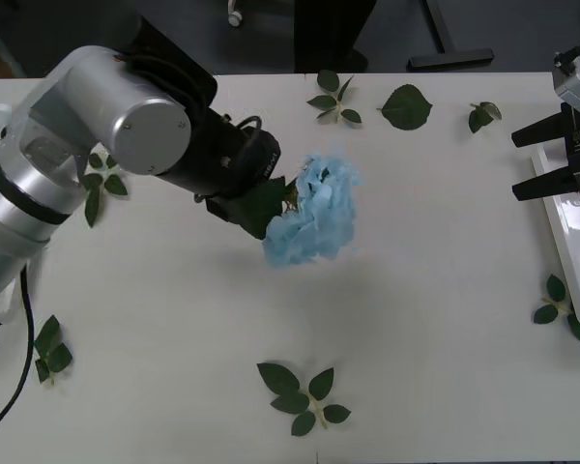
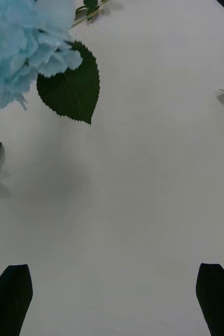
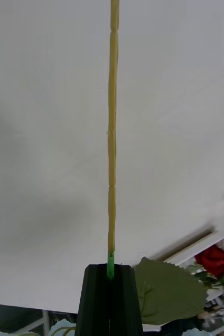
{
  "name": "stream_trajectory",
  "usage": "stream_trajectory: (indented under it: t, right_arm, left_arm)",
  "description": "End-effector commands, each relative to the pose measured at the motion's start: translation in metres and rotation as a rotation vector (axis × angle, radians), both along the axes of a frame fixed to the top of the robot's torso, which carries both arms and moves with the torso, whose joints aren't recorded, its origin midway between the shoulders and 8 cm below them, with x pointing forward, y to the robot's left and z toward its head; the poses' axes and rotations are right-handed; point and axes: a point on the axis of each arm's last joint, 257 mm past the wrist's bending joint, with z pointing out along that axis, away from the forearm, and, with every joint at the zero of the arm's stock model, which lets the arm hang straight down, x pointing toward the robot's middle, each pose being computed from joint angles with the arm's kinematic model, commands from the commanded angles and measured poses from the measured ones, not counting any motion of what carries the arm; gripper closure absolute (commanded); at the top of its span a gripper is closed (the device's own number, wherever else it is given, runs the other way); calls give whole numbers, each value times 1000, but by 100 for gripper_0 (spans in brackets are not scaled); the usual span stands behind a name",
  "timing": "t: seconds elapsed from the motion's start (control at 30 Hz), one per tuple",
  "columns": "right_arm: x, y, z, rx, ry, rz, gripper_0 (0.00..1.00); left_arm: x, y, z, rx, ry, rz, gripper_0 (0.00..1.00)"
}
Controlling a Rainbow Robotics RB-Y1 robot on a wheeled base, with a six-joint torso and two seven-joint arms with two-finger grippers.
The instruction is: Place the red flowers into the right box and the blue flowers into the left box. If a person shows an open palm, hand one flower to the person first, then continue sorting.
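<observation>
Overhead, the left gripper [image 3: 110, 294] reaches across mid-table, clamped on a blue flower's [image 1: 314, 211] stem (bloom clear of the table [image 1: 435, 338]). Right gripper [image 2: 112, 299] — fingers spread apart — hovers by the right box [image 1: 572, 242].

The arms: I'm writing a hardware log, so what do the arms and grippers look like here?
The left arm has rounded silver-grey shells, a round silver joint cap with small screws, a black wrist section, and a black cable along its lower part. The left gripper has black fingers. The right gripper is black with flat, tapered fingers below a grey wrist block.
</observation>
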Motion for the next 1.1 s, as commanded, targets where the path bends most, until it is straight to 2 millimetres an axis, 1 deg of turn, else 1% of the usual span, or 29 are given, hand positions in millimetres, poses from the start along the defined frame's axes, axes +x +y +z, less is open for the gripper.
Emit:
stream_trajectory:
  t: [0.03,0.07,0.13,0.17,0.2,0.27,0.3,0.4,0.47,0.5,0.53,0.6,0.67,0.73,0.77,0.8,0.83,0.87,0.97,1.0,1.03,1.1]
  right_arm:
    - [-6,5,-1,6,15,14,9]
    - [-7,5,-2,5,17,15,9]
    - [-6,5,-1,7,16,15,9]
    - [-6,5,-1,7,16,15,9]
    - [-6,5,-1,7,16,15,9]
    - [-7,6,-1,9,16,15,9]
    - [-7,6,-1,10,16,16,9]
    - [-7,6,0,12,17,16,9]
    - [-8,7,0,14,20,19,9]
    - [-8,7,-1,13,22,20,9]
    - [-8,6,-1,13,22,19,9]
    - [-9,7,-1,12,24,22,9]
    - [-9,7,-1,14,23,22,9]
    - [-9,7,-1,12,24,22,9]
    - [-9,7,-1,14,23,22,9]
    - [-9,7,-1,14,23,22,9]
    - [-9,7,-1,12,23,21,9]
    - [-9,7,-1,12,24,22,9]
    - [-9,7,-1,14,23,22,9]
    - [-9,7,-2,13,26,22,9]
    - [-9,7,-2,13,26,22,9]
    - [-9,7,-1,14,23,22,9]
  left_arm:
    - [14,57,41,-155,45,198,100]
    - [15,64,46,-171,51,216,100]
    - [16,89,56,-219,81,283,100]
    - [16,94,57,-231,89,297,100]
    - [16,103,61,-253,101,324,100]
    - [14,128,70,-337,148,399,100]
    - [11,140,74,-397,184,428,100]
    - [0,167,85,-556,271,482,100]
    - [-14,195,91,-662,329,519,100]
    - [-22,206,90,-676,345,533,100]
    - [-27,214,88,-673,345,535,100]
    - [-45,241,82,-650,354,553,100]
    - [-53,263,79,-646,363,599,100]
    - [-56,279,78,-652,372,638,100]
    - [-58,295,78,-664,380,674,100]
    - [-58,306,80,-671,382,698,100]
    - [-56,323,82,-676,377,733,100]
    - [-55,335,83,-674,374,758,100]
    - [-45,386,88,-680,341,877,100]
    - [-41,400,90,-700,330,913,100]
    - [-38,409,92,-713,322,935,100]
    - [-30,446,101,-747,279,1013,100]
